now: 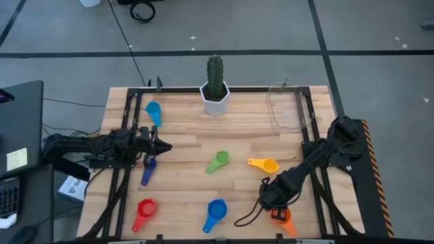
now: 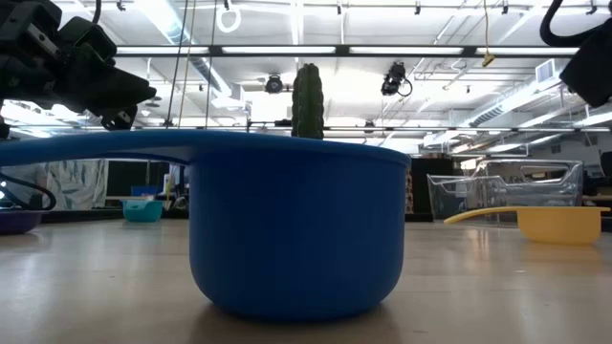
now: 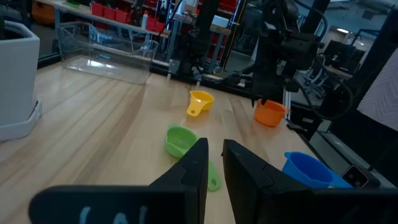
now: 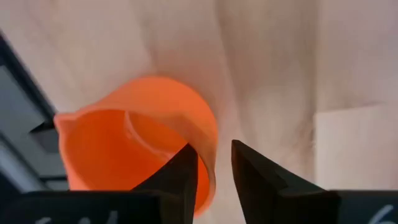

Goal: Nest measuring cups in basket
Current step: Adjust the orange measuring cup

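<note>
On the wooden bench (image 1: 190,196), the right gripper (image 4: 214,165) was closing its fingers on the rim of the orange cup (image 4: 137,137) near the front right corner. The left gripper (image 3: 214,165) hovered nearly closed, empty. The clear basket (image 1: 288,108) sat far right.

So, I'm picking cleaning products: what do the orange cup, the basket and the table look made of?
Orange cup: probably plastic, smooth, thin glossy rim. Basket: clear plastic by its look, since the table shows through. Table: pale wood planks, with visible grain and seams.
</note>
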